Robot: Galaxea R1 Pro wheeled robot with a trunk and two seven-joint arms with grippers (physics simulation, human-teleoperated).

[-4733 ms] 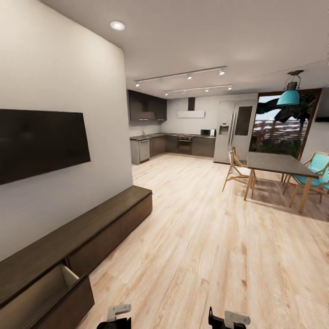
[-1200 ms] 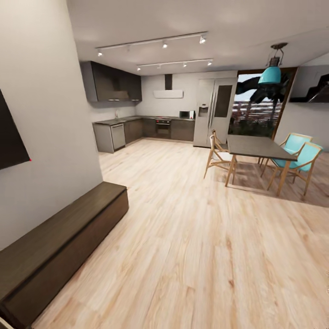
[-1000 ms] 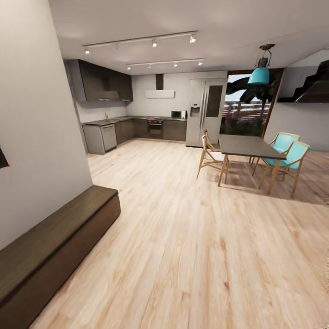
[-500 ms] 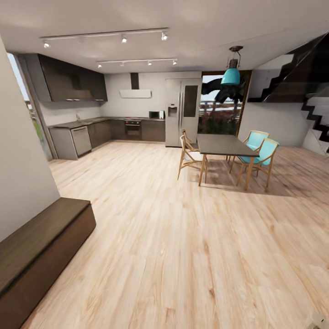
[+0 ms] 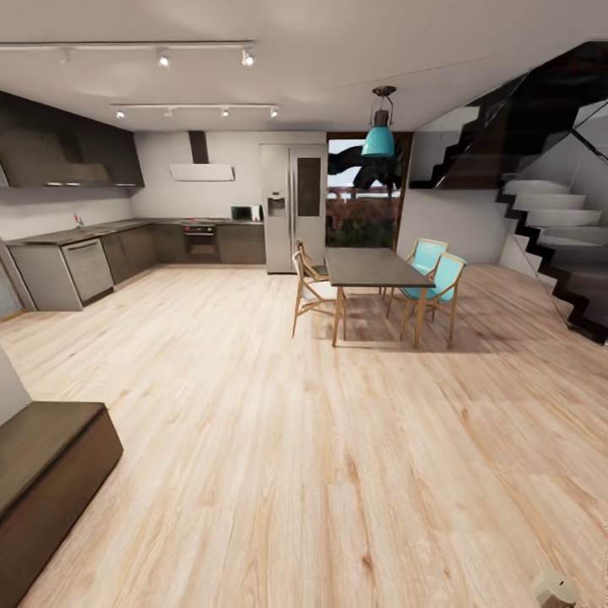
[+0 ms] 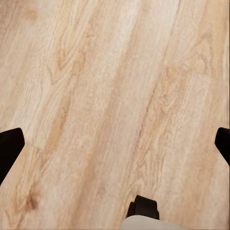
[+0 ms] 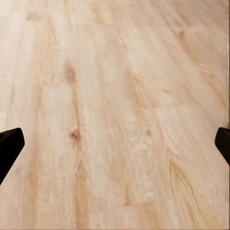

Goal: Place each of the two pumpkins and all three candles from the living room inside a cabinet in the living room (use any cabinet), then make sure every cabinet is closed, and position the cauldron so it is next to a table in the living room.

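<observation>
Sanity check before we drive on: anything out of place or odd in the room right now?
One thing: a small beige-grey candle lies on the bare wood floor at the head view's lower right, away from any furniture. The dining table, its chairs and the cabinet look orderly. No spills or damage visible.

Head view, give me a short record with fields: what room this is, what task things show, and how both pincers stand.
place: open room with wooden floor, kitchen at the back
cabinet: dark brown end at lower left, front shut as far as seen
candle: beige stub on the floor, lower right corner
other furniture: dark dining table with teal chairs, staircase at right
left pincer: wide apart, nothing held
right pincer: wide apart, nothing held
</observation>
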